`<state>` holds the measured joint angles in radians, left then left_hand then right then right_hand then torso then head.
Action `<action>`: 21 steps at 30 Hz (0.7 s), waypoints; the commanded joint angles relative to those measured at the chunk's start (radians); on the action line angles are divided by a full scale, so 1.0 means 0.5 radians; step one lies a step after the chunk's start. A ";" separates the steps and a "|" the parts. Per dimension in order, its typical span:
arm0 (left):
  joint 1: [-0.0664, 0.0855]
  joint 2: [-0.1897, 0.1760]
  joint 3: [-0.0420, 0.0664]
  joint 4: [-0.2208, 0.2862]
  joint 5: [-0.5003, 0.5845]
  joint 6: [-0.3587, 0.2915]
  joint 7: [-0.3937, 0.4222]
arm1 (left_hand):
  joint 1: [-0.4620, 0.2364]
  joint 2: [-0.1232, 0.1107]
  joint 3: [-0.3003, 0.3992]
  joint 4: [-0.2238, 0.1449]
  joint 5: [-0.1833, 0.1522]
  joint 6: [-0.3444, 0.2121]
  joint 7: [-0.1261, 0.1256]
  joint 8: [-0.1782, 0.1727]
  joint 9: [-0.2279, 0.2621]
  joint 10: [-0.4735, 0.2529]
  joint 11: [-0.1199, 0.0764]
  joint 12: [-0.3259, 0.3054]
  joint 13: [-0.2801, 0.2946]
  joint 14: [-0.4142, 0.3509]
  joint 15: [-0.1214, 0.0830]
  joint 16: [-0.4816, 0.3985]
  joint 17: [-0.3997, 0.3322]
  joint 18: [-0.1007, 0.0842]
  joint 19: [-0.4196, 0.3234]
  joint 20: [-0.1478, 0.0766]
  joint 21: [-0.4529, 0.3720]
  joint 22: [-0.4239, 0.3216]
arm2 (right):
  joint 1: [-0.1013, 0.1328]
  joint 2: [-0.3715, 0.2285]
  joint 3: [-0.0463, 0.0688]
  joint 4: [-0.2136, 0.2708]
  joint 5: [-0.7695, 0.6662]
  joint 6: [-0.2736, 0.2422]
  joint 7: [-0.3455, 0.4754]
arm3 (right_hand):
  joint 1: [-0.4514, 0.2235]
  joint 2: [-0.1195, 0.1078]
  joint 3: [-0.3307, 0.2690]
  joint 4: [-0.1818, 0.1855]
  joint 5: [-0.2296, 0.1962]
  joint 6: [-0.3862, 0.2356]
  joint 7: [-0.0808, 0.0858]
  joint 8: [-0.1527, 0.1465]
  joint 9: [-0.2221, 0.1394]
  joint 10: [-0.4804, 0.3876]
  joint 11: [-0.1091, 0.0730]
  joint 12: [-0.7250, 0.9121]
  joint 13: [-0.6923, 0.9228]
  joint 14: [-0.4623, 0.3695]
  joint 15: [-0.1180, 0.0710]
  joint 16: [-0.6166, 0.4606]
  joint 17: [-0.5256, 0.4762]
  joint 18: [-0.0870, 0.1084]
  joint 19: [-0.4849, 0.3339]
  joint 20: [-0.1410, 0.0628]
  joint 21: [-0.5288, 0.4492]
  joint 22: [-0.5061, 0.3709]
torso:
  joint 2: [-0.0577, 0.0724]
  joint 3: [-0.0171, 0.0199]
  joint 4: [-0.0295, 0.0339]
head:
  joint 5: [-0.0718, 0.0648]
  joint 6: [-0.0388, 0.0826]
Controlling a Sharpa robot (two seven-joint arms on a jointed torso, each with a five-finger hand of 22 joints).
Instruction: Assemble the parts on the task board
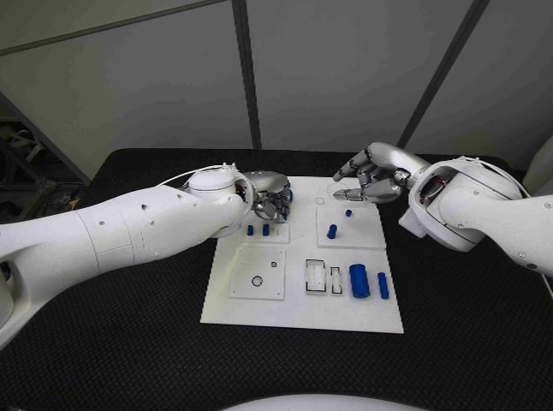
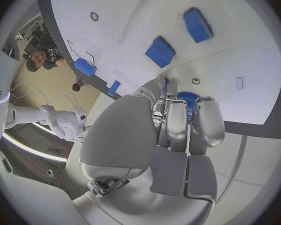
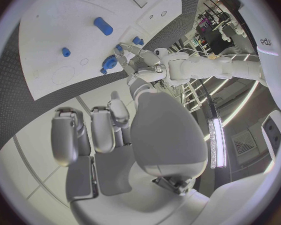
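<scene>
Black surface, task board centred. Left hand pinches small blue peg over board's far-left corner — nearer. Right hand curled, empty, hovering far-right.

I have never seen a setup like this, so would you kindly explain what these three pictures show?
It is a two-armed robot with silver many-fingered hands at a black table. One camera looks down from its head; the round pictures come from cameras behind each wrist. On the table lies a white task board carrying small blue parts. The left hand reaches down over the board's far left corner, its fingers at a small blue peg. The right hand hovers over the far right edge, holding nothing visible.
</scene>
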<state>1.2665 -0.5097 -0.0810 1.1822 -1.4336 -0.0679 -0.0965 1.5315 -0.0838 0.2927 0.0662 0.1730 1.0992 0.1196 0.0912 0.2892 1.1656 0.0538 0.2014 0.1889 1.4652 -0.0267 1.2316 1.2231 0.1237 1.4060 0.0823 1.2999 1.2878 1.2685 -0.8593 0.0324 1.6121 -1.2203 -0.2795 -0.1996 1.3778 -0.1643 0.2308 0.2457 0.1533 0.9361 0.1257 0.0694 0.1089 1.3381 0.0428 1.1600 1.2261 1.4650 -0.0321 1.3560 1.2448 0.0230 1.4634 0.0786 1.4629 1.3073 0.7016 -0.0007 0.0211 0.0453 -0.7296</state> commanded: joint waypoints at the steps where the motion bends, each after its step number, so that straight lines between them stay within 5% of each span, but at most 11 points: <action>1: -0.002 -0.028 0.019 0.028 0.028 -0.074 0.044 | 0.003 0.007 0.019 -0.010 -0.005 0.013 0.004 0.000 -0.001 0.012 0.002 0.012 -0.008 0.081 0.001 0.012 0.000 -0.092 0.015 -0.002 0.012 0.005 | 0.003 0.000 0.001 -0.001 -0.006 -0.008 0.018 | 0.010 0.013 0.006 0.008 0.014 0.011 -0.002 -0.007 -0.001 0.002 -0.007 0.001 0.002 0.069 -0.009 -0.005 0.002 0.031 0.022 -0.006 -0.004 0.212 | -0.001 -0.0014 0.002 | -0.001 0.002; 11: -0.005 -0.150 0.152 0.144 0.053 -0.108 0.043 | -0.011 -0.016 0.057 -0.039 -0.009 0.021 0.009 -0.011 -0.011 0.018 0.006 0.014 -0.031 0.078 0.004 0.011 -0.009 -0.093 0.015 0.000 0.017 0.012 | 0.003 -0.001 0.001 -0.009 -0.006 -0.007 0.020 | 0.010 0.013 0.006 0.008 0.014 0.011 -0.002 -0.007 -0.001 0.002 -0.007 0.001 0.002 0.069 -0.009 -0.005 0.002 0.031 0.022 -0.006 -0.004 0.212 | -0.001 -0.0004 0.003 | 0.010 0.010; 21: -0.005 -0.287 0.180 0.226 0.121 0.016 -0.042 | -0.045 -0.025 0.079 -0.043 -0.031 0.030 0.010 -0.018 -0.019 0.021 0.008 0.013 -0.049 0.074 0.006 0.005 -0.022 -0.092 0.011 0.002 0.016 0.012 | 0.003 -0.004 0.001 -0.012 -0.006 -0.005 0.018 | 0.010 0.013 0.006 0.008 0.014 0.011 -0.002 -0.007 -0.001 0.002 -0.007 0.001 0.002 0.069 -0.009 -0.005 0.002 0.031 0.022 -0.006 -0.004 0.212 | 0.000 0.0012 0.001 | 0.018 0.011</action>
<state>1.2630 -0.6493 0.0080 1.2897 -1.3990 -0.0933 -0.0951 1.5172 -0.0987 0.3260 0.0468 0.1609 1.1062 0.1269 0.0857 0.2804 1.1694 0.0575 0.2050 0.1651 1.4652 -0.0266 1.2315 1.2133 0.1236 1.4059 0.0824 1.3039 1.2939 1.2684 -0.8608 0.0324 1.6058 -1.2203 -0.2795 -0.1989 1.3778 -0.1643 0.2308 0.2457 0.1533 0.9361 0.1257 0.0694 0.1089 1.3381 0.0428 1.1600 1.2260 1.4650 -0.0320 1.3561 1.2447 0.0229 1.4634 0.0785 1.4629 1.3073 0.7007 -0.0004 0.0223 0.0539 -0.7238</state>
